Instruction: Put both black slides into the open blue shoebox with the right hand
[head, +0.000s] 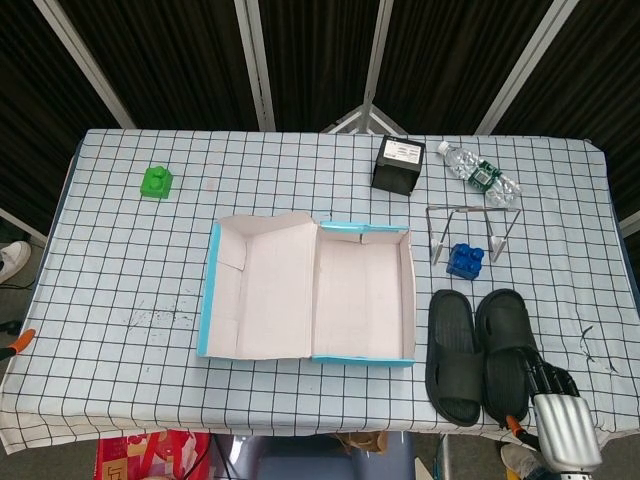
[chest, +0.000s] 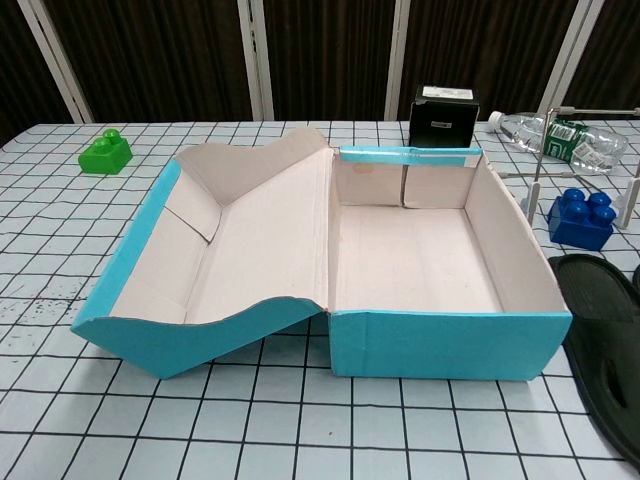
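Checked table (head: 120, 260): two black slides (head: 485, 352), one shoebox (head: 312, 290).

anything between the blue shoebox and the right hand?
Yes: both black slides lie between the shoebox and the right hand, which reaches the far one's heel. Head view.

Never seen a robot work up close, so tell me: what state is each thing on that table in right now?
Blue cardboard shoebox: open, lid folded flat, empty.
Two black rubber slides: side by side on the table, outside the box.
Clear plastic bottle: lying down.
Right hand: fingers reaching the right slide's heel; grip unclear.
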